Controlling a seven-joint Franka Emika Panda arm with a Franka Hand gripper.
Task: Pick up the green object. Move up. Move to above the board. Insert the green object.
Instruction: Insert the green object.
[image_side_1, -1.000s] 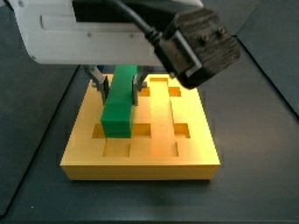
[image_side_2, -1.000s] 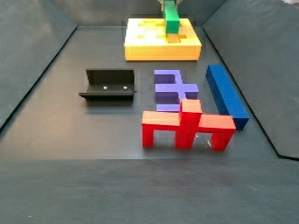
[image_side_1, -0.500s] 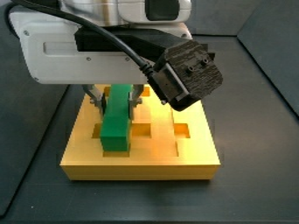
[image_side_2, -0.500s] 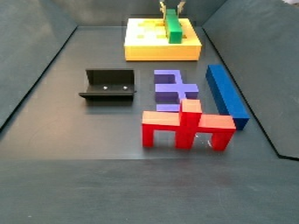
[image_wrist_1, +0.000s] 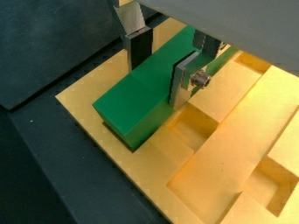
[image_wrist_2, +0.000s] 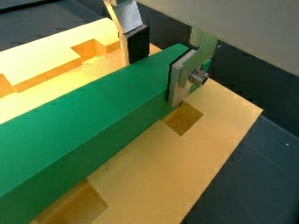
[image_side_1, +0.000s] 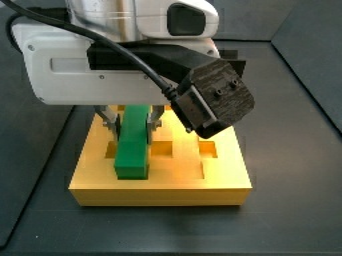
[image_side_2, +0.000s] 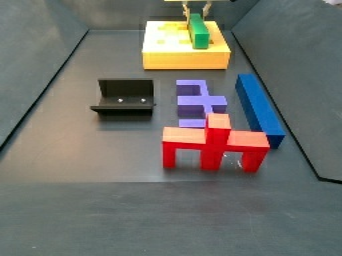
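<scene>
The green object (image_side_1: 131, 140) is a long green bar lying lengthwise in a groove of the board (image_side_1: 174, 185), a yellow-orange slab with square holes. The bar also shows in both wrist views (image_wrist_1: 135, 101) (image_wrist_2: 82, 122) and small at the far end of a side view (image_side_2: 198, 30). My gripper (image_wrist_1: 160, 61) (image_wrist_2: 158, 61) straddles the bar's far half, one silver finger (image_wrist_1: 184, 74) flat on one side and the dark pad (image_wrist_2: 138, 44) against the other. It is shut on the bar. The board fills the wrist views (image_wrist_1: 233, 149) (image_wrist_2: 176, 175).
In a side view, the dark fixture (image_side_2: 123, 97) stands left of centre. A purple E-shaped block (image_side_2: 198, 100), a blue bar (image_side_2: 258, 105) and a red block (image_side_2: 214, 145) lie nearer the front. The arm's white body and a black wrist camera (image_side_1: 214, 95) hang over the board.
The arm has come down over the board. The green bar has gone from tilted above the board to lying low in its groove.
</scene>
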